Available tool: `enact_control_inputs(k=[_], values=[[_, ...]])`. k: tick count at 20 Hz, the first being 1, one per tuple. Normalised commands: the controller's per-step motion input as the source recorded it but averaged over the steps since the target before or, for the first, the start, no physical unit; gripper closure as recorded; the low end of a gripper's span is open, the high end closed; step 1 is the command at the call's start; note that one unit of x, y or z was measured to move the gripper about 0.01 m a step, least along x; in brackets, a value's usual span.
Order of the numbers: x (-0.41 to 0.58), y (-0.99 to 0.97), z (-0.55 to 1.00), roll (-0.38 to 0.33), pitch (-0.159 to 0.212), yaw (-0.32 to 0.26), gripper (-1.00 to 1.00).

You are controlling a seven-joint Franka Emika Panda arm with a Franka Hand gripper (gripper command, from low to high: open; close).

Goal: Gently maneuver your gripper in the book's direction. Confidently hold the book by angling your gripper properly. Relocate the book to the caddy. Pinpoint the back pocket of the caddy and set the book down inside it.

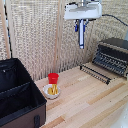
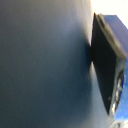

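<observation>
A: Carrying is the step in hand: the gripper, upper right of the frame, is clamped on the book, hanging edge-on, high above the table.

B: Next?

A: Travel toward the caddy at lower left, then descent into its back pocket (a judgement). Wooden slats behind; toaster oven at right.

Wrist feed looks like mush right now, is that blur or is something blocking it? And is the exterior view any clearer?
Wrist view: blocked and out of focus, a dark blue-grey surface fills most of the frame, too near to identify. Exterior view: evenly lit, low resolution but readable; the gripper hangs high holding the book, the caddy at the exterior view's left.
</observation>
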Motion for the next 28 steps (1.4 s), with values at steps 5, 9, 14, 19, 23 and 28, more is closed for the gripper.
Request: enact_control_inputs(k=[5,9,14,19,23,28], values=[[0.002,0.7,0.11,0.005,0.002,-0.149,1.0],[0.06,0.83,0.16,0.0,0.0,-0.108,1.0],[0.151,0.88,0.28,-0.009,0.0,-0.086,1.0],[0.169,0.88,0.31,-0.017,-0.007,-0.089,1.0],[0.177,0.88,0.35,-0.022,-0.027,-0.091,1.0],[0.122,0.81,0.37,-0.036,-0.033,-0.127,1.0]])
